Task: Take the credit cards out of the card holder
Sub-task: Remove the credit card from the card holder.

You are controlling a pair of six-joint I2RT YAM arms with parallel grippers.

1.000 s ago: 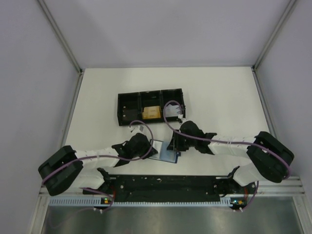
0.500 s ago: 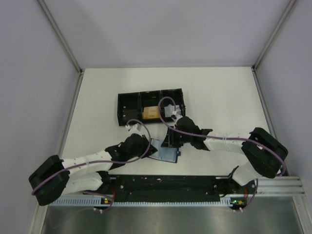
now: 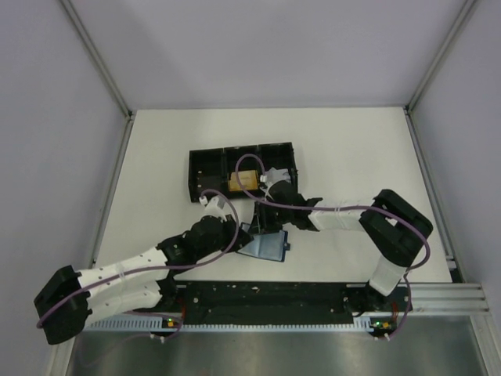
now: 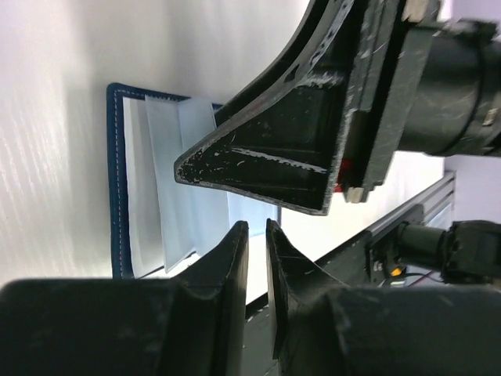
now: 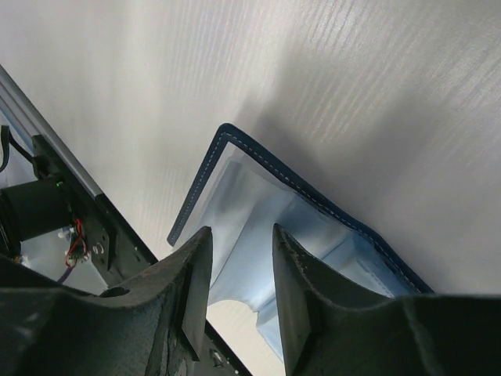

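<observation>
The dark-blue card holder lies open on the white table, its pale blue-grey inside up; it also shows in the left wrist view and the right wrist view. No card shows in its pockets. An orange-tan credit card lies in the middle compartment of the black tray. My right gripper is open and empty, just above the holder's inside. My left gripper is at the holder's left edge, its fingers nearly together with nothing seen between them. The right gripper's finger fills that view's top.
The black three-compartment tray stands just behind the holder and both grippers. A black rail runs along the table's near edge, close to the holder. Grey walls enclose the table on three sides.
My right gripper has moved left and away from the front edge over the holder. My left arm has stretched out, its gripper staying at the holder's left edge. The orange-tan card has not moved.
</observation>
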